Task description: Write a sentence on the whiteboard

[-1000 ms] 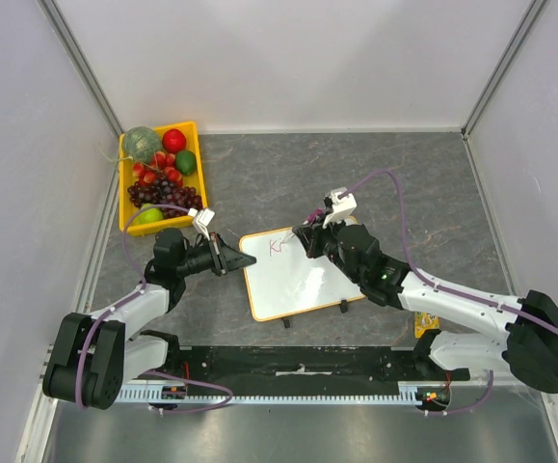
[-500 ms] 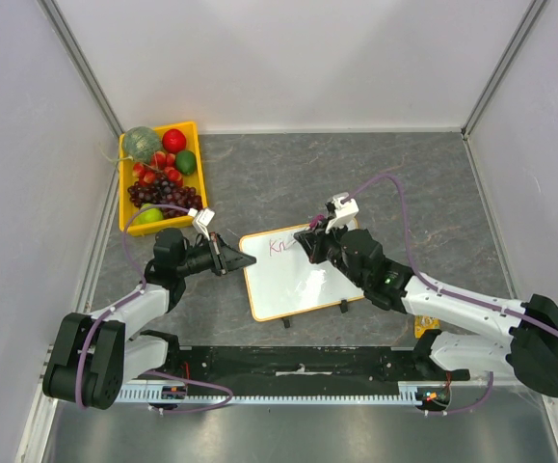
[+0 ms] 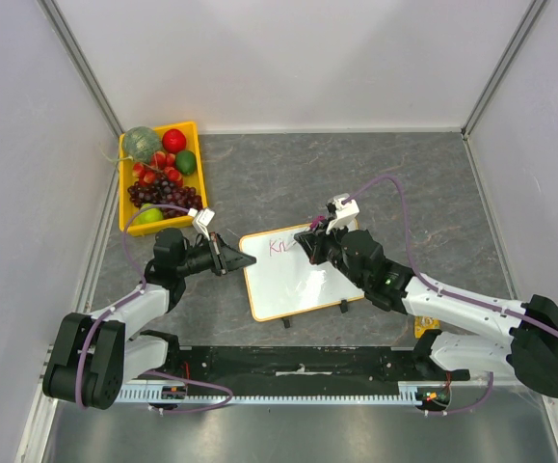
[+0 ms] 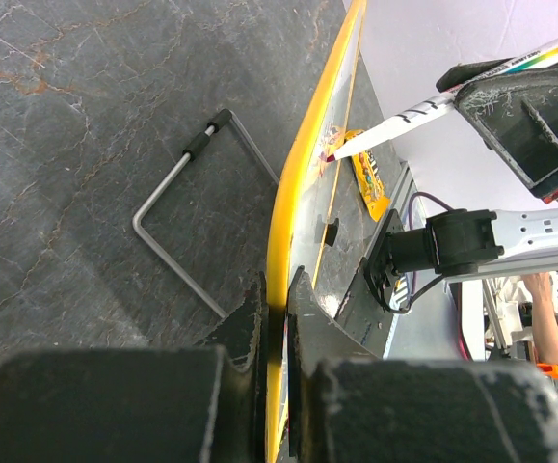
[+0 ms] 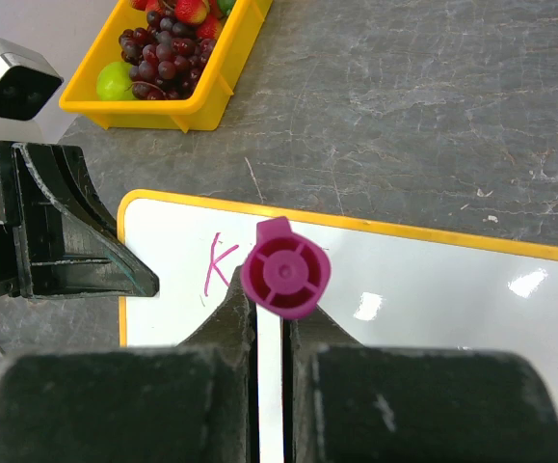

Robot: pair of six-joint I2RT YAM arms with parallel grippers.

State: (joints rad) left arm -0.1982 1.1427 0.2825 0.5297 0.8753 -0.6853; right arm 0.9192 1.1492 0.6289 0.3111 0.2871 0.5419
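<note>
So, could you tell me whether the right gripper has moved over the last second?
Yes: the right gripper shifted slightly along the whiteboard, away from the yellow tray.

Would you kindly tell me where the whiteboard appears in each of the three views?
Top external: whiteboard at centre, slightly tilted.
Left wrist: whiteboard edge-on, rising from bottom centre.
Right wrist: whiteboard across the lower half.
Shared landmark: left gripper shut on its edge.

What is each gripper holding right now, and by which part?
Left gripper clamps the small orange-framed whiteboard by its left edge. Right gripper clamps the white marker with magenta end by its upper barrel.
</note>
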